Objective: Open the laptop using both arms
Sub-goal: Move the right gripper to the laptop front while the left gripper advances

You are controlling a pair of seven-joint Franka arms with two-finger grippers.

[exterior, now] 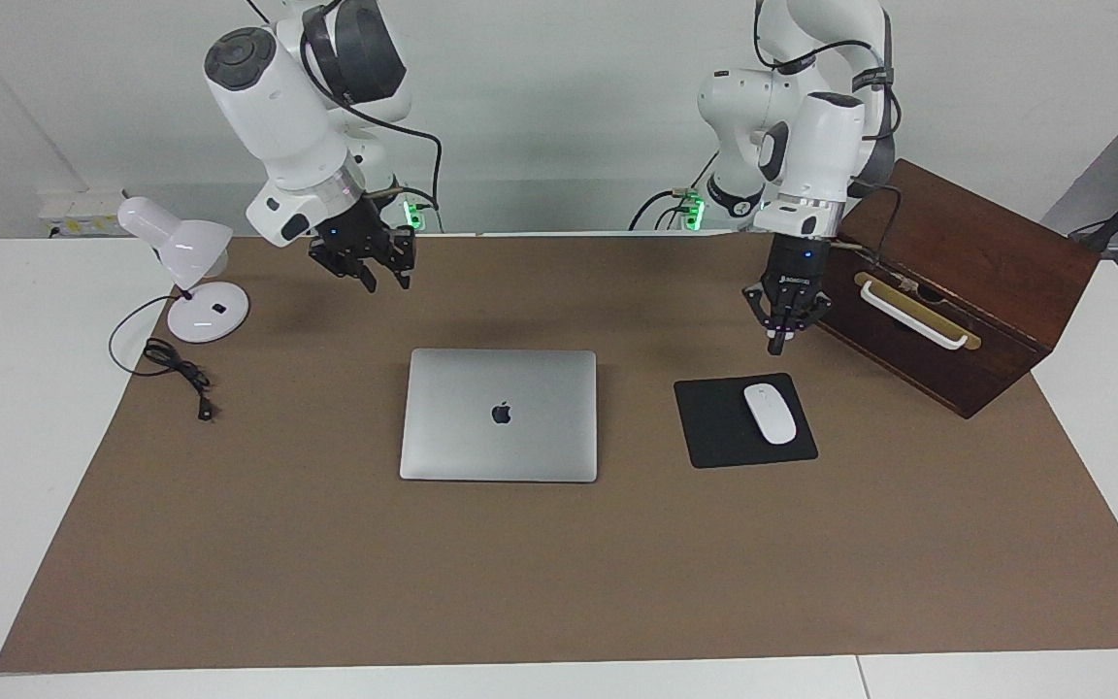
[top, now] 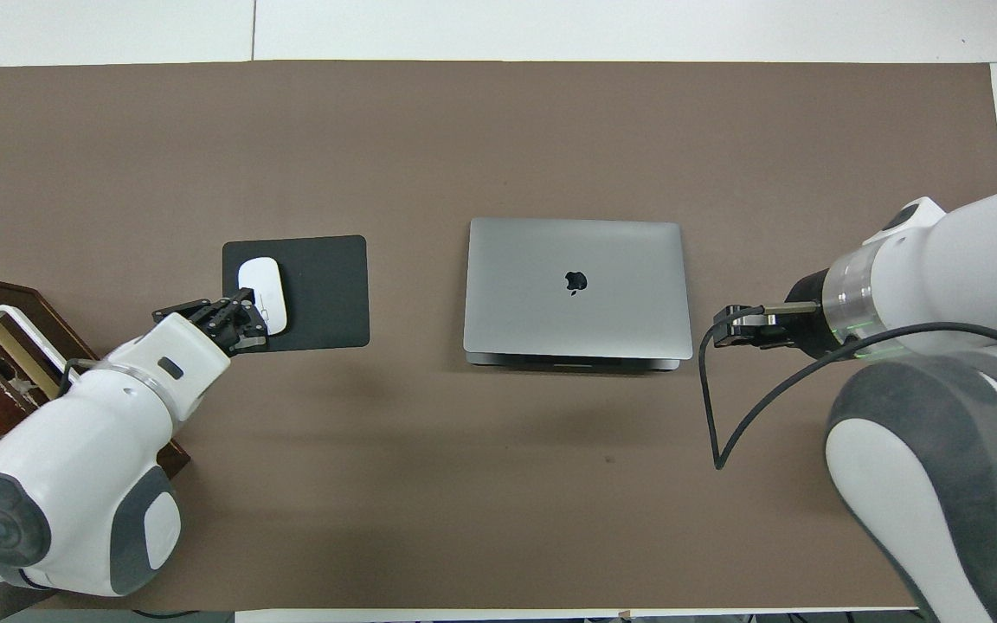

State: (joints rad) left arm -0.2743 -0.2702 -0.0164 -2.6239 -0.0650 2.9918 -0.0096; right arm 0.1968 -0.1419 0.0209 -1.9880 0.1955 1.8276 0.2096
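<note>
The silver-grey laptop lies closed and flat in the middle of the brown mat, its dark apple logo up; it also shows in the overhead view. My right gripper hangs open and empty in the air over the mat, toward the right arm's end from the laptop, and shows in the overhead view. My left gripper hangs shut and empty over the mat at the edge of the black mouse pad, apart from the laptop, and shows in the overhead view. Neither gripper touches the laptop.
A black mouse pad with a white mouse lies beside the laptop toward the left arm's end. A dark wooden box with a white handle stands at that end. A white desk lamp and its cable are at the right arm's end.
</note>
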